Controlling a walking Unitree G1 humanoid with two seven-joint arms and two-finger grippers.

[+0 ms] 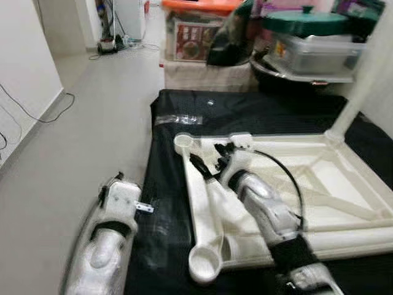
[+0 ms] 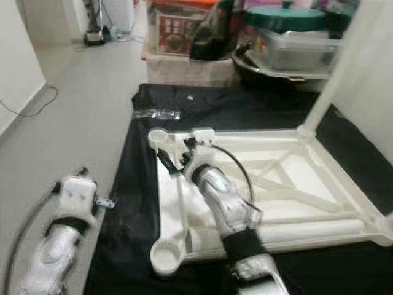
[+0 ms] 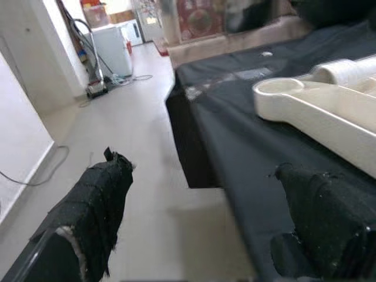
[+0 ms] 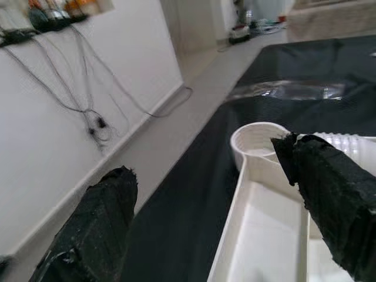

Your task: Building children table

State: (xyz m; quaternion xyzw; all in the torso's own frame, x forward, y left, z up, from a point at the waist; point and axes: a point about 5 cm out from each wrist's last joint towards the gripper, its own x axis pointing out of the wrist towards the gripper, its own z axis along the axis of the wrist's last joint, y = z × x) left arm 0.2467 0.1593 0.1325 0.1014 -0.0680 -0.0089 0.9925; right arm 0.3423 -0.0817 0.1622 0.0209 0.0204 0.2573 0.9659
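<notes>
Here the tabletop [image 1: 344, 184] lies inverted on the black cloth [image 1: 166, 209], one leg [image 1: 359, 92] upright far right. Right gripper [image 1: 209, 165] spread over its far-left socket [image 1: 183, 142]; left gripper [image 3: 200, 223] spread near the cloth's left edge.

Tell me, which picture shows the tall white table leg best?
The right eye view: the white table leg rises from the upturned table's far corner. The left eye view shows it near its edge; the wrist views show sockets instead.
</notes>
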